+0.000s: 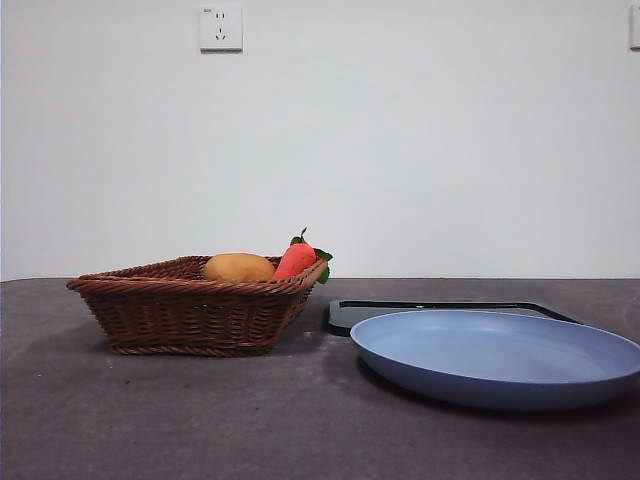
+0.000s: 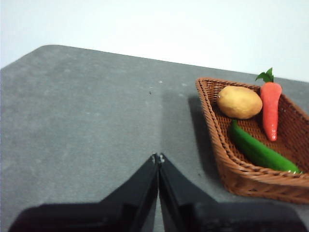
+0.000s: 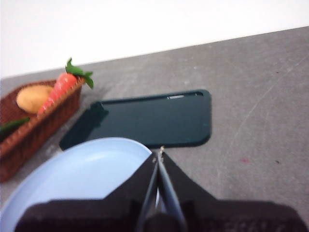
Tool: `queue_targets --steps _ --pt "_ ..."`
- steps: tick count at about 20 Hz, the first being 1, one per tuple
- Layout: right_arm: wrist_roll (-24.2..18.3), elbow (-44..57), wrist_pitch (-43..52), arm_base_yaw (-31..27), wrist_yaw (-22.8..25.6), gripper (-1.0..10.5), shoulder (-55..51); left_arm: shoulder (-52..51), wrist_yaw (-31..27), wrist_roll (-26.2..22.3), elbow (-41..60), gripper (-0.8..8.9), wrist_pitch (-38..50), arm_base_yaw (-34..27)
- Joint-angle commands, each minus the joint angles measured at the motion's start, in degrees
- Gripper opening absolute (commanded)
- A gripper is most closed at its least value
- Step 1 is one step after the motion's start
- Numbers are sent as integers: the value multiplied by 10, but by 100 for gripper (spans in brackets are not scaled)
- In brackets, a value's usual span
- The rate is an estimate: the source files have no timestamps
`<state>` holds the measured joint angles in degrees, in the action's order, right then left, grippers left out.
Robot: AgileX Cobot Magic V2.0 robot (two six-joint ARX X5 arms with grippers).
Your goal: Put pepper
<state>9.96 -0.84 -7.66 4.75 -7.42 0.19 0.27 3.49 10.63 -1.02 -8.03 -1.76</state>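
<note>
I judge the task to be at its opening step: nothing is grasped and the pepper (image 2: 260, 151) has not left the basket (image 2: 227, 159). The pepper lies on the basket floor, along the wall nearest the left arm, its tapered end close beside the orange-yellow fruit (image 2: 239, 102) and its thick end running toward the basket's corner; the carrot (image 2: 271, 110) lies alongside it, apart from it, leaning on the opposite rim. In the front view the pepper is hidden below the wicker rim, so I rely on the left wrist view for its pose. The left gripper (image 2: 158, 157) hangs above bare tabletop (image 2: 87, 125), off to the side of the basket, its fingers pressed together with no gap and holding nothing. The right gripper (image 3: 159, 152) hangs over the edge of the blue plate (image 3: 82, 179), fingers likewise closed and empty, with the dark tray (image 3: 154, 118) beyond it. The plate and tray sit beside the basket toward the tabletop's right edge, and I take one of them as the likely destination; the task wording does not say which. The next move, as I judge it, calls for the left arm: spread the fingers, travel over the basket rim, align the fingers across the pepper's slim body, and descend clear of the fruit and the wicker wall.
</note>
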Motion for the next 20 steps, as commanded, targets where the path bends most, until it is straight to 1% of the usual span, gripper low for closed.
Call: queue_targets --steps 1,3,5,11,14,15,17,20 --pt "60 1 21 -1 0 6 -2 -2 17 38 4 6 11 -2" --pt "93 -10 25 -1 -1 5 -1 -2 37 54 -6 6 3 -2" --pt "108 -25 25 -1 -1 5 5 -2 49 65 -23 6 -11 -2" --pt "112 -104 12 -1 -1 5 64 11 58 74 -101 6 -70 -2" --pt "109 -162 -12 -1 -2 5 114 46 63 72 -149 6 -101 -2" --pt "106 -186 -28 -1 -2 5 133 62 73 71 -167 6 -108 -2" --pt "86 -234 -68 -1 -9 5 170 95 94 62 -200 6 -123 -2" --pt "48 -314 -150 -1 -46 5 231 154 137 28 -258 6 -159 -2"
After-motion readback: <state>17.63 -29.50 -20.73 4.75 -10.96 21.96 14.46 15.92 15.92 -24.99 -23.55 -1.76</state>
